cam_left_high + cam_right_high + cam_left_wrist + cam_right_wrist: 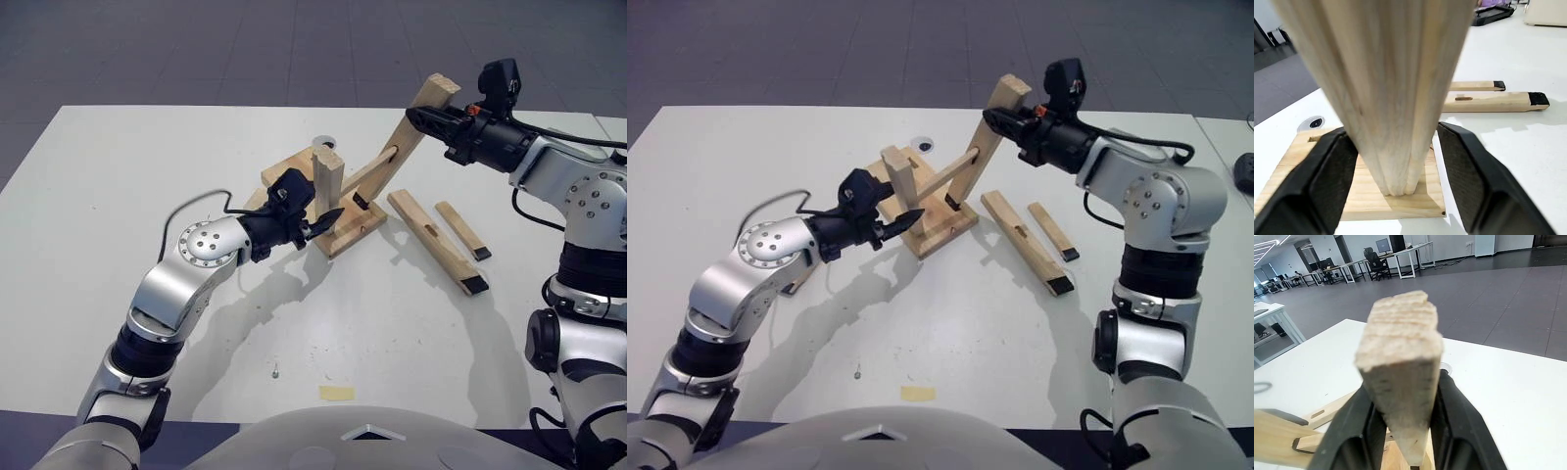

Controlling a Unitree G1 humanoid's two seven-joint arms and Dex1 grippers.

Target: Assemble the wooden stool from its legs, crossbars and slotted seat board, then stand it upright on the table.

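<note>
The slotted seat board (345, 227) lies flat at mid-table. An upright leg (326, 179) stands on it, and my left gripper (318, 222) is shut on that leg low down; the left wrist view has a finger (1327, 181) on each side of the leg. A second leg (423, 116) leans over the board with its black foot near the board's edge. My right gripper (423, 119) is shut on its upper end (1400, 347). A thin crossbar (370, 172) runs between the two legs. A loose leg (436, 242) and a short crossbar (460, 231) lie to the right.
A round cable hole (323, 143) sits in the table behind the board. A small screw (276, 371) and a yellow tape scrap (336, 393) lie near the front edge. The white table (118, 196) has bare room to the left and front.
</note>
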